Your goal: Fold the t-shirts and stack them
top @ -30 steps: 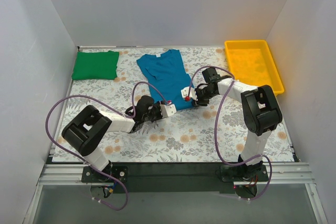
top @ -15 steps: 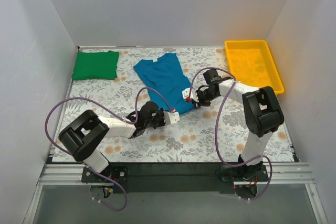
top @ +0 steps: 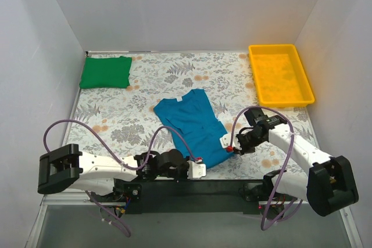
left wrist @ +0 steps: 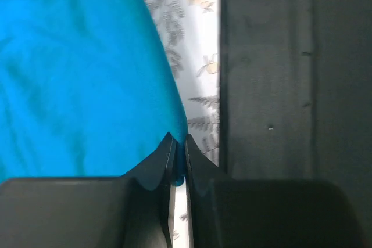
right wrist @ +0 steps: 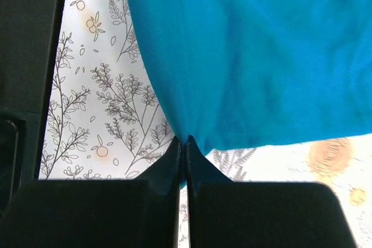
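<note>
The teal-blue t-shirt [top: 193,123] lies spread on the floral table cloth, near the front edge. My left gripper [top: 203,165] is shut on its near hem corner; the cloth shows pinched between the jaws in the left wrist view [left wrist: 178,143]. My right gripper [top: 228,146] is shut on the hem's right corner, with the teal shirt [right wrist: 244,45] pinched in the right wrist view [right wrist: 185,142]. The bright green t-shirt [top: 106,72] lies folded at the far left corner.
A yellow plastic tray [top: 254,60] stands at the far right. The black front rail [top: 232,187] runs just below the shirt's hem, also in the left wrist view [left wrist: 290,85]. White walls close in both sides.
Both grippers have pulled the teal shirt toward the near edge of the table. Both arms drew back toward their bases. The green shirt has not moved.
</note>
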Controlling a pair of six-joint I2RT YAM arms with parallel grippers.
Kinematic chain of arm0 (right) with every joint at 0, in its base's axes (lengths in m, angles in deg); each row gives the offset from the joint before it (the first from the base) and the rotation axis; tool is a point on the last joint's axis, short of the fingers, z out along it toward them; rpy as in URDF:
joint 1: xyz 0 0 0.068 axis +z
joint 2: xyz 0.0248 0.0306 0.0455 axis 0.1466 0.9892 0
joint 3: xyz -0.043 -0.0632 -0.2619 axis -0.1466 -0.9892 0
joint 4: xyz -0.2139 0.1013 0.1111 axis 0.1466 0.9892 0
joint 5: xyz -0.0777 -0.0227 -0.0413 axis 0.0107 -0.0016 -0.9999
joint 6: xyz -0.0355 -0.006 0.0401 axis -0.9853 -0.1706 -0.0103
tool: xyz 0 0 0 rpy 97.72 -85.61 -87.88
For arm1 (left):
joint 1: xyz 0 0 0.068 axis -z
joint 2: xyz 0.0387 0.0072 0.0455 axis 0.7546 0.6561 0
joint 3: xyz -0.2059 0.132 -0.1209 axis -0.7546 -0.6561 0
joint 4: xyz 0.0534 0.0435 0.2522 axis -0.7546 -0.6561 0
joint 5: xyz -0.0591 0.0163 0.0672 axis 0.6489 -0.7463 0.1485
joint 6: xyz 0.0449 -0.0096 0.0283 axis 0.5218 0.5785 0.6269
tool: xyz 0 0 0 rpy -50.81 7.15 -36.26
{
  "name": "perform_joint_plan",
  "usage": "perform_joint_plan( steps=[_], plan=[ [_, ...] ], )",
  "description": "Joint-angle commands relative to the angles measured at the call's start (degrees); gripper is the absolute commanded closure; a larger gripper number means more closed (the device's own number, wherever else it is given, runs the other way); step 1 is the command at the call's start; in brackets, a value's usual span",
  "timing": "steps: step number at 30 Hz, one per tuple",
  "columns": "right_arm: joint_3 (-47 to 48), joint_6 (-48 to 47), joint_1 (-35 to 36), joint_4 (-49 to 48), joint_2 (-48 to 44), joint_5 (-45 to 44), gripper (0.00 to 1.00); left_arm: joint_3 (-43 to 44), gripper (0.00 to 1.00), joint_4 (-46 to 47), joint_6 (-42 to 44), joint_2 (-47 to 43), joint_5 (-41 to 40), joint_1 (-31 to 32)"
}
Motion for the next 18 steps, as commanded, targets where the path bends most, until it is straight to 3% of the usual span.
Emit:
perform_joint_plan(
  steps=[1,7,13,18],
  plan=[
    [4.19,1.51,-0.37,2.18,-0.72,0.28,0.99,1.48,1.00,-6.27,-2.19,-3.32,-6.46,0.17],
    [19.83,5.20,-0.11,2.18,8.94,5.47,0.99,0.43,1.00,-5.67,1.68,-9.73,-11.24,-3.42],
    [39.07,10.39,1.29,1.30,25.18,6.79,0.99,-1.69,1.00,5.84,5.55,-13.10,-2.29,-25.09],
    [58.46,20.21,1.47,-1.25,39.08,6.00,0.99,4.02,1.00,12.42,7.84,0.58,5.02,-37.78]
  ],
)
